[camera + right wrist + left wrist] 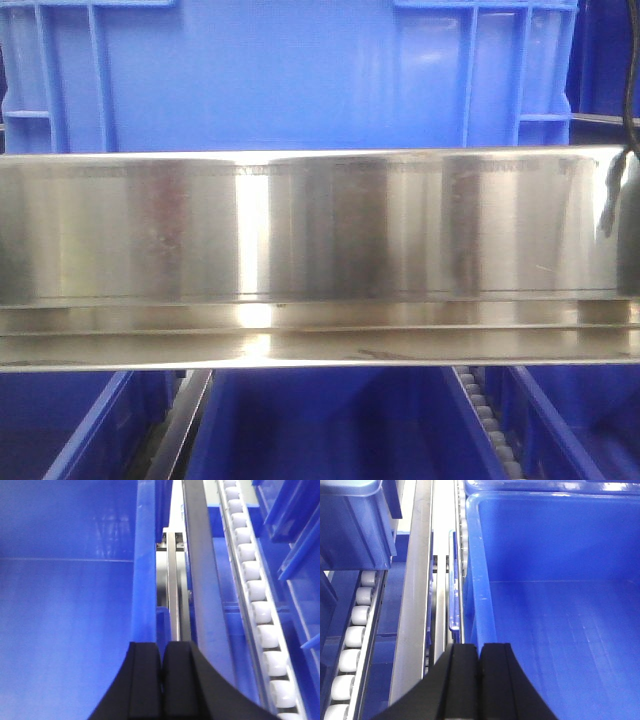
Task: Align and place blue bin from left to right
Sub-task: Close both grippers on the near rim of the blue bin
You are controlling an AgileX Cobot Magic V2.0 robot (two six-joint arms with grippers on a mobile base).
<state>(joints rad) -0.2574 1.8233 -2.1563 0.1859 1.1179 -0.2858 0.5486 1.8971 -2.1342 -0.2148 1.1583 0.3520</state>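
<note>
The blue bin [290, 75] fills the top of the front view, its smooth side panel facing me, with ribbed corners on both sides. It stands behind a steel rail. Neither gripper shows in that view. In the left wrist view my left gripper [480, 647] is shut, its black fingers pressed together over the left wall of an open blue crate [560, 605] seen from above. In the right wrist view my right gripper [161, 645] is shut as well, over the right wall of an open blue crate [65, 605]. Nothing shows between either pair of fingers.
A wide shiny steel rail [320, 230] crosses the front view. Below it lie open blue crates [330, 430] and a roller track [490, 420]. White rollers [355, 635] run left of the left gripper, white rollers [260, 610] right of the right gripper. Metal frame bars [415, 590] border the crates.
</note>
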